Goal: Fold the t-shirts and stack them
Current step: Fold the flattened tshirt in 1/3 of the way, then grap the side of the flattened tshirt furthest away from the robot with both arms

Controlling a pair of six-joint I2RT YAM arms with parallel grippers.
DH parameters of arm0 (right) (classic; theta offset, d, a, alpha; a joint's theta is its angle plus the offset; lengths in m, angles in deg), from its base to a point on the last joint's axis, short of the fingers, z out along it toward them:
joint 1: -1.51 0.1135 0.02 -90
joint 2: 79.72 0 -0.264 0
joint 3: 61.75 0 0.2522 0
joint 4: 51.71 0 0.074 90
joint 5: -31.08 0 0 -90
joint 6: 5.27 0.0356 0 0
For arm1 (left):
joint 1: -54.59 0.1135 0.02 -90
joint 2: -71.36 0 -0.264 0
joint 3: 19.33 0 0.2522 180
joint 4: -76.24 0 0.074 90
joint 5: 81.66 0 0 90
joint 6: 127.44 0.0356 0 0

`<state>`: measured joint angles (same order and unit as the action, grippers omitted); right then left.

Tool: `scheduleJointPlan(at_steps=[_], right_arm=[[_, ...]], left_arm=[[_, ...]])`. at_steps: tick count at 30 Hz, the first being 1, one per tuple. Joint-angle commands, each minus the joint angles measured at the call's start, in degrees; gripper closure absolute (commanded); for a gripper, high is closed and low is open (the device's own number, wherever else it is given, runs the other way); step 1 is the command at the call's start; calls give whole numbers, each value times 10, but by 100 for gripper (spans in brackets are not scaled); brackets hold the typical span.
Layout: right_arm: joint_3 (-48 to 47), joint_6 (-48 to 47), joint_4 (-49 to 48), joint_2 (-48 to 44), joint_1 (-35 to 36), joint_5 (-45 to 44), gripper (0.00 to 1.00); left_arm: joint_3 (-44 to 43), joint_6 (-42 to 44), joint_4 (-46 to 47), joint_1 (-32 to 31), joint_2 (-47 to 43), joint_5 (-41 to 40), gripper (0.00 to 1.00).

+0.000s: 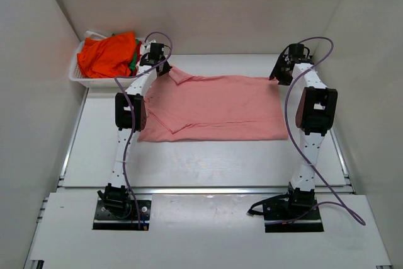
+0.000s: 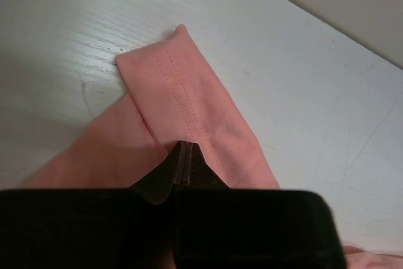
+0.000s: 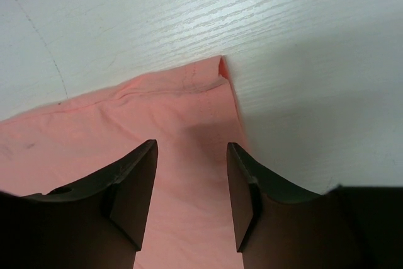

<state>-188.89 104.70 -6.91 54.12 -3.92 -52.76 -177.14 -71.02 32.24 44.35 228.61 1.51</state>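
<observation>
The left gripper [image 2: 182,160] has its dark jaws pinched together on a salmon-pink t-shirt sleeve [image 2: 192,89], biting the cloth at a seam where the sleeve meets more pink fabric. Beyond the jaws the sleeve lies flat on the white bench [image 2: 302,74], its double-stitched hem running back to them. A beige wall [image 2: 352,4] runs past the sleeve's far side.

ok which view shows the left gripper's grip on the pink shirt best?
Left wrist: the left gripper is shut on the pink shirt at a stitched hem, seen close up. Top external shows the whole shirt, but the grip is tiny and partly hidden. Right wrist shows only another corner of the shirt.
</observation>
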Motion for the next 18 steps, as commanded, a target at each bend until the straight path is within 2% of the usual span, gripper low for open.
scheduleJointPlan(at_steps=[1,4,5,6,11,14,15,17,18], right_arm=[[-31,17,-29,2,-1,-10,54],[-78,31,-7,26,2,-45,49],[-96,26,-3,39,4,-47,42],[-105,31,2,58,4,-45,40],[-176,44,42,114,0,-32,38],[-178,45,54,127,3,-23,38],[-177,40,52,130,3,-19,40],[-167,39,53,131,8,-14,58],[-163,39,51,129,6,-12,73]], left_arm=[[-14,-2,-23,1,1,7,100],[-17,4,-39,-2,-4,8,100],[-19,6,-45,-2,-3,2,100],[-18,10,-52,-4,-6,2,100],[-11,16,-53,-4,-30,30,100],[-6,18,-44,-1,-50,50,100],[-3,17,-40,-2,-63,51,100],[2,17,-32,0,-70,62,100],[3,15,-21,3,-80,64,100]])
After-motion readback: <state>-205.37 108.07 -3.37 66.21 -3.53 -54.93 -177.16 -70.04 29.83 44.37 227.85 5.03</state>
